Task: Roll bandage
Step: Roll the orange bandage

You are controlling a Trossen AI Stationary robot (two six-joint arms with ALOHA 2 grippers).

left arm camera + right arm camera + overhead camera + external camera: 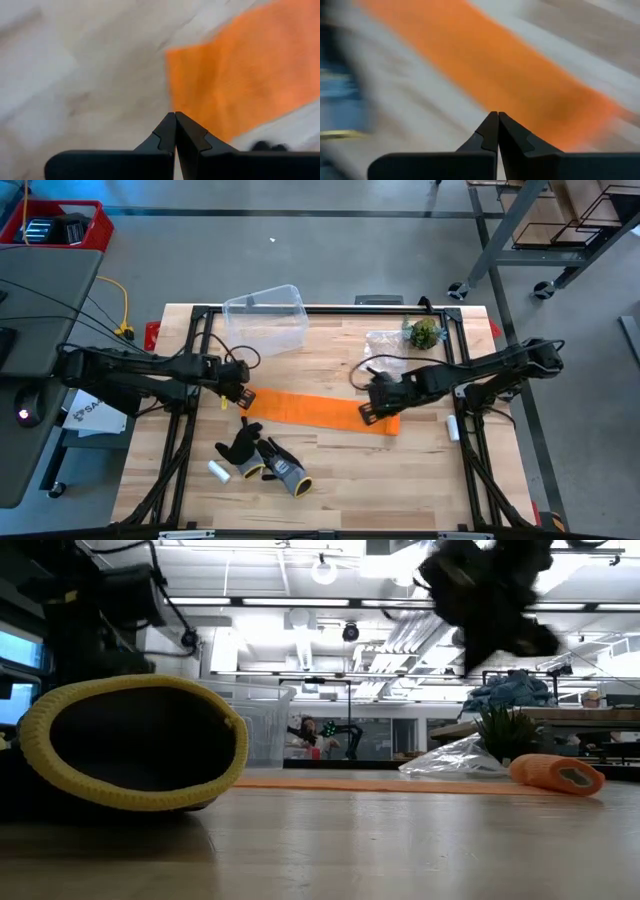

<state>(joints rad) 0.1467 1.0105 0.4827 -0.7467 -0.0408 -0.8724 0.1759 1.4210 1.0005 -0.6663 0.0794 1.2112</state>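
The orange bandage (pixel 310 408) lies flat as a long band across the middle of the table. Its right end is a small roll (pixel 555 773) resting on the wood, also seen in the high view (pixel 386 423). My left gripper (pixel 240 396) is shut, and its tips (pixel 175 115) stand at the band's left end (pixel 240 75). My right gripper (pixel 372 412) is shut and empty. In the low view it hangs above the table (pixel 480 655), over and a little left of the roll. Its wrist view (pixel 497 114) looks along the band (pixel 520 75). My left gripper points its shut fingertips down at a slant onto the edge of the bandage's left end (pixel 186 106). I cannot tell whether they touch the cloth. The end lies flat on the table.
A clear plastic bin (pixel 268 318) stands at the far left. A clear bag and a small green plant (pixel 424 333) are at the far right. Black-grey-yellow gloves (pixel 265 460) and a white cylinder (pixel 218 471) lie near the front. Another white cylinder (pixel 452 427) lies at the right.
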